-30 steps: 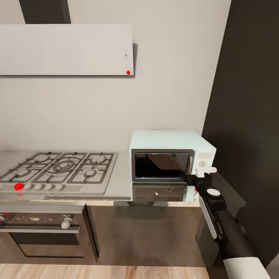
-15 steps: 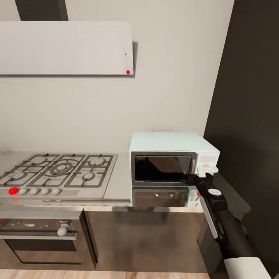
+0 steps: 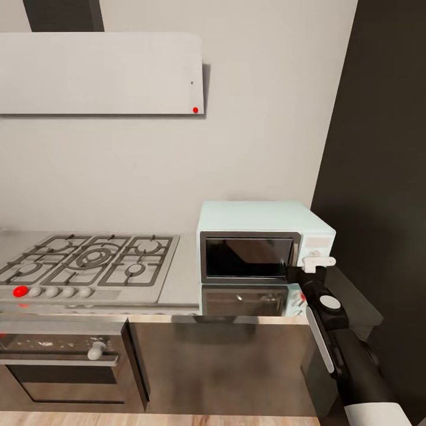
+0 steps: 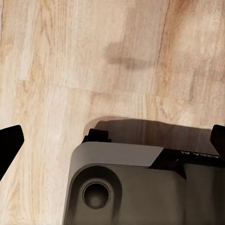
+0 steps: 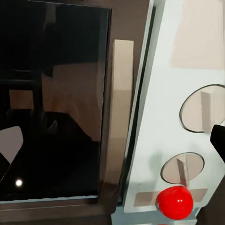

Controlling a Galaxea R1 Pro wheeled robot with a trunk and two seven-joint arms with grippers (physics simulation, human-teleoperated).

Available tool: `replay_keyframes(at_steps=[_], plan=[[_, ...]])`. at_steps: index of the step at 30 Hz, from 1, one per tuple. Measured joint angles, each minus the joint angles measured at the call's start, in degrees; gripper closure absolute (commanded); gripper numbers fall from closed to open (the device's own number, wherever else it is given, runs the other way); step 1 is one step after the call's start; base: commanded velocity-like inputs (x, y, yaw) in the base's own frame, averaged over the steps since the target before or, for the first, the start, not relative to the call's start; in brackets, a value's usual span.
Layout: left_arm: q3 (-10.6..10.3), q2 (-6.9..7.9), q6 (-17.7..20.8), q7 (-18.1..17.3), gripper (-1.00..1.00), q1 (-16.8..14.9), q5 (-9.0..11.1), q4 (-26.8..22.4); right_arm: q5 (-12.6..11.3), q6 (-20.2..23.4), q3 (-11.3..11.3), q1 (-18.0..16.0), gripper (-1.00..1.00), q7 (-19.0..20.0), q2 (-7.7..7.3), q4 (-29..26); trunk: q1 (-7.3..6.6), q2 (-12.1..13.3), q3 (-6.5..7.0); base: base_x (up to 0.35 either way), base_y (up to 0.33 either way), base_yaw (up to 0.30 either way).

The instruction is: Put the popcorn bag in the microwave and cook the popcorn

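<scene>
While the right gripper (image 3: 318,261) sits spread at the microwave (image 3: 260,245) panel (centre-right), the left gripper's (image 4: 112,140) fingers gape over floor (image 4: 70,56).

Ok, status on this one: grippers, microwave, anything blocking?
Right gripper open at microwave control panel, by door handle. Door shut. Left gripper open, over wood floor. Nothing in the way.

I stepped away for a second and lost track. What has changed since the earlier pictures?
The head camera first shifted slightly. The right gripper stayed at the microwave control panel, edging slightly right. The door is still shut, and the hob is unmoved.
</scene>
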Motion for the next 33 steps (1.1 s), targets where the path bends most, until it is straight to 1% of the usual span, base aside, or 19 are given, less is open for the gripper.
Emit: replay_keyframes(at_steps=[3, 8, 11, 21, 23, 24, 25, 27, 33], plan=[[0.0, 0.0, 0.0, 0.0, -1.0, 0.0, 0.0, 0.0, 0.0, -0.14, -0.01, 0.03, -1.0, -0.07, 0.0, 0.0, 0.0, 0.0, 0.0, 0.0, 0.0, 0.0], [0.0, 0.0, 0.0, 0.0, -1.0, 0.0, 0.0, 0.0, -0.1, -1.86, -0.02, 0.42, -1.0, -0.09, 0.01, 0.08, 0.0, 0.0, 0.0, 0.0, 0.0, 0.0], [0.0, 0.0, 0.0, 0.0, -1.0, 0.0, 0.0, 0.0, -0.56, -2.98, -0.02, 0.65, -1.0, -0.13, 0.0, 0.17, 0.0, 0.0, 0.0, 0.0, 0.0, 0.0], [0.0, 0.0, 0.0, 0.0, -1.0, 0.0, 0.0, 0.0, -0.85, -3.24, -0.14, 0.65, -1.0, -0.17, 0.08, 1.25, 0.0, 0.0, 0.0, 0.0, 0.0, 0.0], [0.0, 0.0, 0.0, 0.0, -1.0, 0.0, 0.0, 0.0, -0.87, -3.29, -0.23, 0.55, -1.0, -0.2, 0.1, 2.43, 0.0, 0.0, 0.0, 0.0, 0.0, 0.0], [0.0, 0.0, 0.0, 0.0, -1.0, 0.0, 0.0, 0.0, -0.89, -3.56, -0.31, 0.28, -1.0, -0.17, 0.11, 4.15, 0.0, 0.0, 0.0, 0.0, 0.0, 0.0], [0.0, 0.0, 0.0, 0.0, -1.0, 0.0, 0.0, 0.0, -0.88, -4.45, -0.28, 0.16, -1.0, -0.18, 0.14, 5.03, 0.0, 0.0, 0.0, 0.0, 0.0, 0.0], [0.0, 0.0, 0.0, 0.0, -1.0, 0.0, 0.0, 0.0, -0.88, -6.4, -0.22, 0.13, -1.0, -0.26, 0.17, 5.7, 0.0, 0.0, 0.0, 0.0, 0.0, 0.0], [0.0, 0.0, 0.0, 0.0, -1.0, 0.0, 0.0, 0.0, -0.88, -7.31, -0.2, 0.17, -1.0, -0.3, 0.18, 5.84, 0.0, 0.0, 0.0, 0.0, 0.0, 0.0]])
